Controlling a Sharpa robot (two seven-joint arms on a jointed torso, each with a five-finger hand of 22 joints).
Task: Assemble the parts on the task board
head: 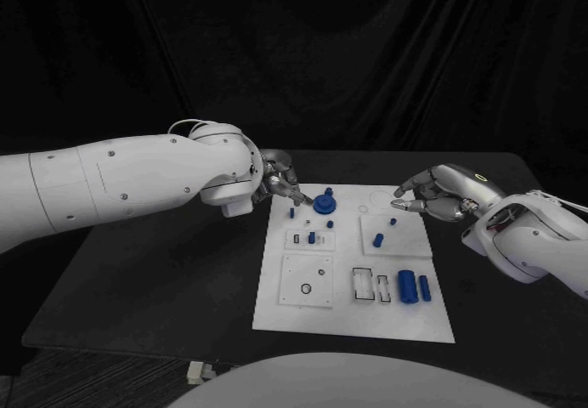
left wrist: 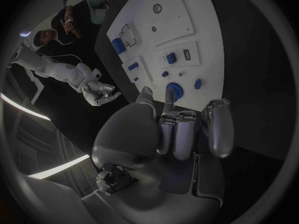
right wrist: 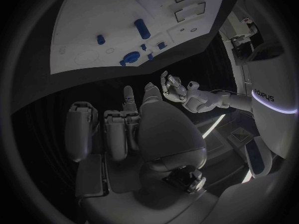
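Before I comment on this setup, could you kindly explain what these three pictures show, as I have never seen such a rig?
It is a two-armed robot at a black table. One picture looks down from its head; the two round ones come from cameras at its wrists, behind each hand. The left hand hovers at the far left corner of the white task board, beside a round blue part. The right hand hovers at the board's far right corner. Both have their fingers nearly closed, and neither seems to hold anything. More small blue parts stand on the board, including two cylinders near its right edge.

Matt white task board (head: pixel 355 314), matt black table (head: pixel 147 280)
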